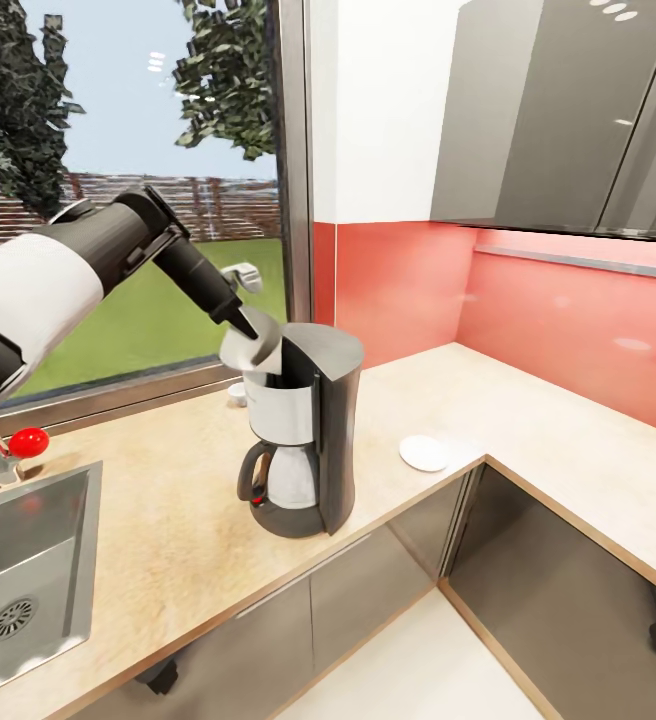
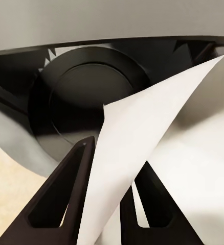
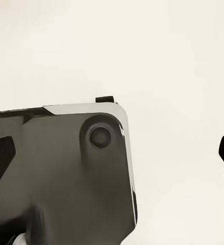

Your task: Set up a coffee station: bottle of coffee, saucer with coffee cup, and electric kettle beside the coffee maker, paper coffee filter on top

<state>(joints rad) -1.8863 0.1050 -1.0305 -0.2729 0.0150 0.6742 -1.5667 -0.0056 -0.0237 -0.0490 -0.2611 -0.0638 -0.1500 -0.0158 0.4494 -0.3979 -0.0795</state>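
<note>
White paper filter (image 2: 158, 153) pinched in the left tool (image 2: 109, 173), held over the coffee maker (image 1: 303, 430)

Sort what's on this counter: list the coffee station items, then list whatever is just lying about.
Job items:
coffee maker
paper coffee filter, held by the left gripper at the maker's top
saucer, on the counter beside the maker

Just lying about:
sink
red tap knob
small white object behind the maker, too small to identify

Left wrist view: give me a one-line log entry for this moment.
left gripper: shut on paper filter | filter: over coffee maker top, not released | saucer: on countertop beside coffee maker
</note>
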